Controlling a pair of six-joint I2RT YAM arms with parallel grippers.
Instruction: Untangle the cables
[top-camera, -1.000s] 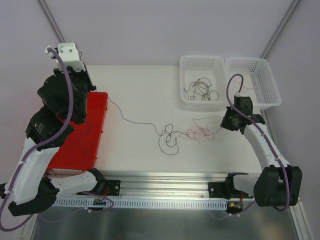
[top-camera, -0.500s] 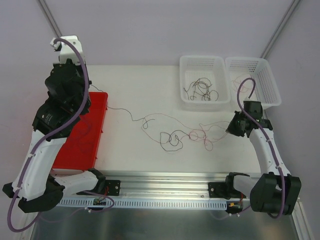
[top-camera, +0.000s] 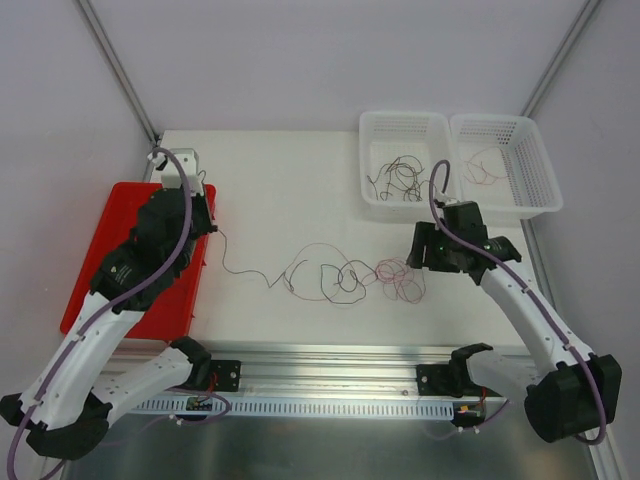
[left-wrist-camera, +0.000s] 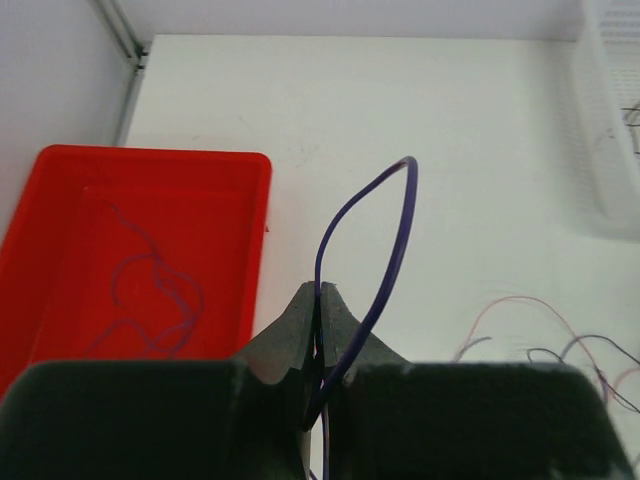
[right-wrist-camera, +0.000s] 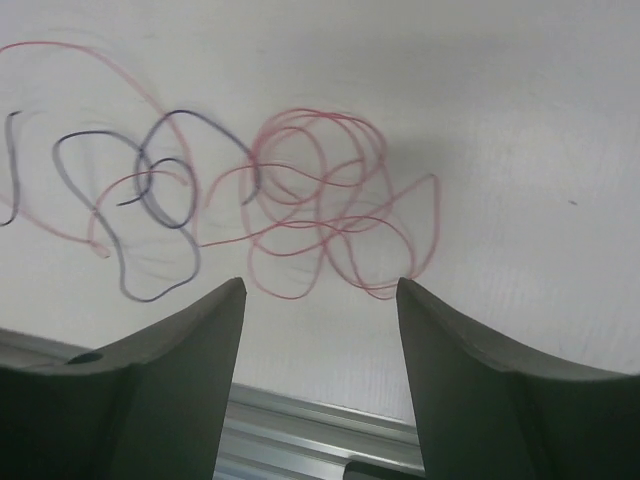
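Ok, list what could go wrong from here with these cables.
1. The left jaws pinch the purple cable, which runs toward the dark loops; pulling may tighten the tangle or drag it all along.
2. The right jaws stand open over the pink-red coil, where a dark strand crosses its edge; closing there could catch both.

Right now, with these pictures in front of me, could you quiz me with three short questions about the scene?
1. True or false: the left claw is shut on a purple cable.
2. Near the pink-red coil, the right claw is: A open, B shut, C out of sight.
3. Fill in: the thin cable lying in the red tray is ___ in colour.

Key: 1 true. 2 A. 3 purple.
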